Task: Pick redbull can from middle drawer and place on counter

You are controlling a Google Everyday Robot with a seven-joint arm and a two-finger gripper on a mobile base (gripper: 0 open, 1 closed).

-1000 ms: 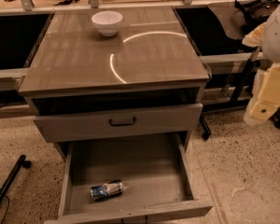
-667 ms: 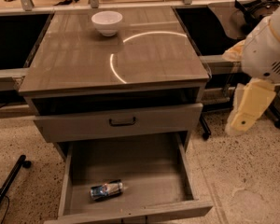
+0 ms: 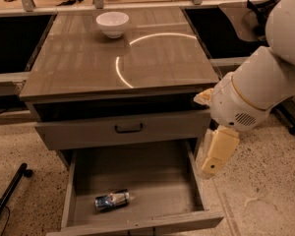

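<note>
- Speckled stone floor (image 3: 265,191) surrounds a grey-brown cabinet with a glossy wood-grain tabletop (image 3: 78,68).
- A bright curved light reflection (image 3: 119,70) runs across the tabletop, and a white bowl (image 3: 112,23) stands upright near its far edge.
- Under the tabletop, the upper drawer (image 3: 88,132), with a black bar handle (image 3: 129,128), is pulled out only slightly.
- The middle drawer (image 3: 147,173) below it is pulled far out, showing a flat bare floor and low side walls.
- The redbull can (image 3: 111,200) lies on its side on that floor, near the front and left of centre, its length running roughly left to right.
- The white arm (image 3: 255,92) comes in from the right of the picture, with the cream-coloured hand (image 3: 212,167) hanging below it.
- The hand sits just outside the middle drawer's right wall, not over the drawer floor.
- The hand is wide open, and nothing is seen held in it.
- The can is well apart from the hand, lower and to the left in the picture, with the drawer's right wall between them.
</note>
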